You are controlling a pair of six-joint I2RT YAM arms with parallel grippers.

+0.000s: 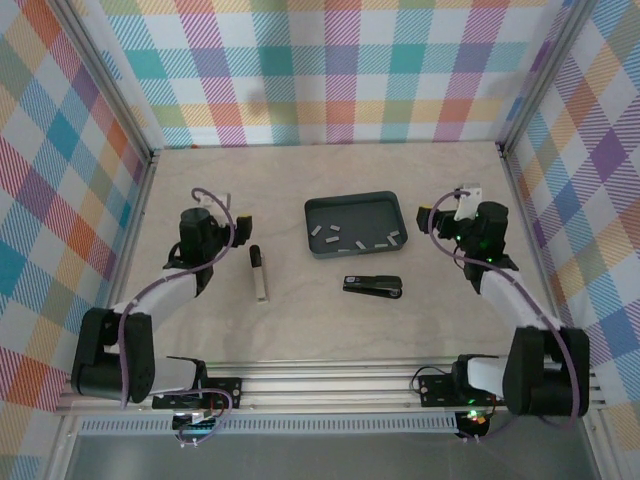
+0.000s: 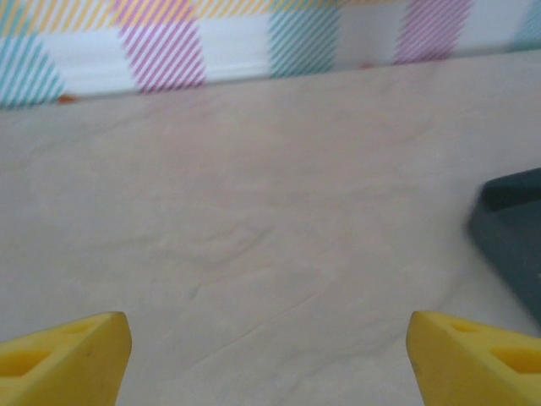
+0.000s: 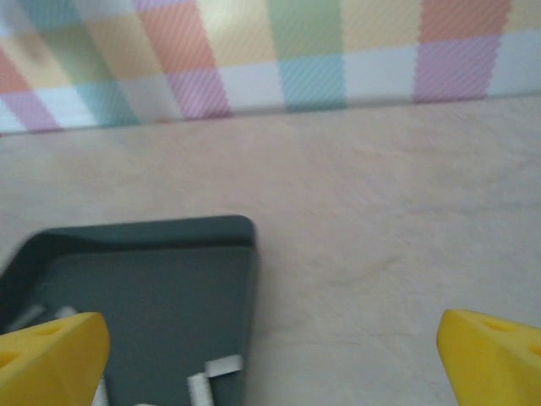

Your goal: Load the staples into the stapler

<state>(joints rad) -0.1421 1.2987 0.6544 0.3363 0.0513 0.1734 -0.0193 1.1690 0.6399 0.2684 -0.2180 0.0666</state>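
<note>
Tool (image 3: 272, 359), jaws spread wide, over the table (image 3: 380, 211); dark tray (image 3: 152, 254) at lower left holding pale staples (image 3: 221, 366); plaid wall (image 3: 313, 51) behind.

Pale marble-patterned worktop (image 1: 300, 330), boxed on three sides by walls (image 1: 330, 70) in pastel plaid: teal, pink, orange, purple, yellow. Aluminium posts (image 1: 118, 100) at back corners, slotted aluminium rail (image 1: 330, 385) along near edge. Soft, even light.
</note>
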